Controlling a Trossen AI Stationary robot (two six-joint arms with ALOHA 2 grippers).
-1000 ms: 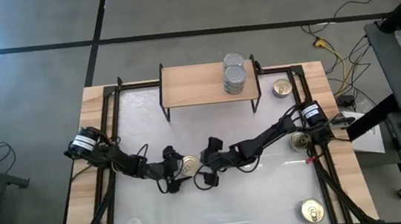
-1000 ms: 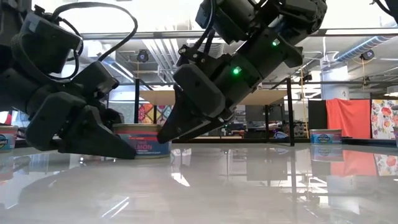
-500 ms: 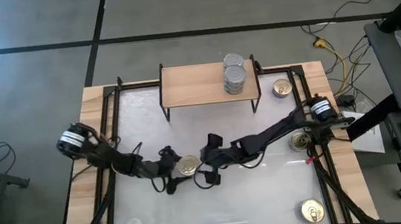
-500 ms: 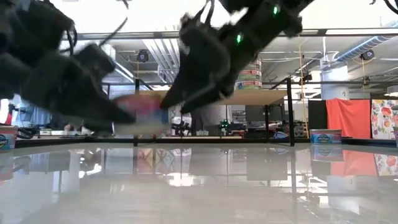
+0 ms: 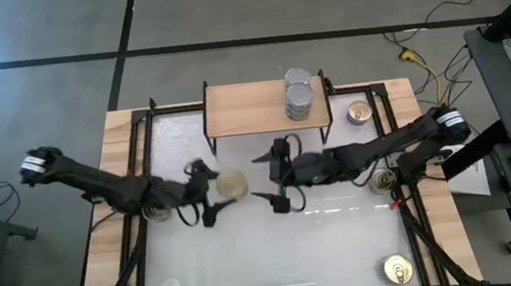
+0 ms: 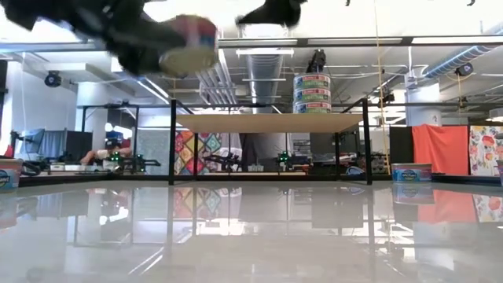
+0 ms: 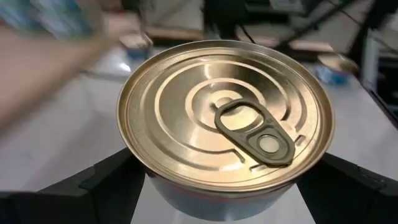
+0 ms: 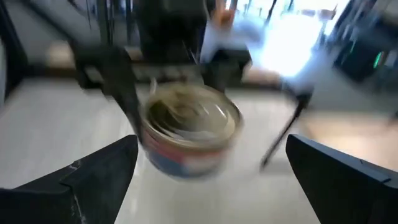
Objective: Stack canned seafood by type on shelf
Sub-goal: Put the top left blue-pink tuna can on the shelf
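My left gripper is shut on a gold-lidded tin with a pull ring, held high above the tabletop's middle. My right gripper hangs open just right of that tin, also raised, with its fingers spread wide and touching nothing. The shelf stands at the table's far edge. A stack of three silver-lidded tins stands on its right end. My left gripper pinches the gold-lidded tin by its side wall, one finger on each side, just below the lid's rim. The fingers reach in roughly level from the table's left. The tin is lifted clear of the table and sits tilted.
Loose gold-lidded tins lie along the table's right side: one beside the shelf, one under the right arm, one at the near right corner. Black frame rails run along the tabletop's edges.
My left gripper has lifted the gold-lidded tin off the table and carried it up and slightly toward the far edge; the tin now hangs tilted well above the surface. My right gripper has risen and shifted slightly toward the far edge, just beside the tin, staying open.
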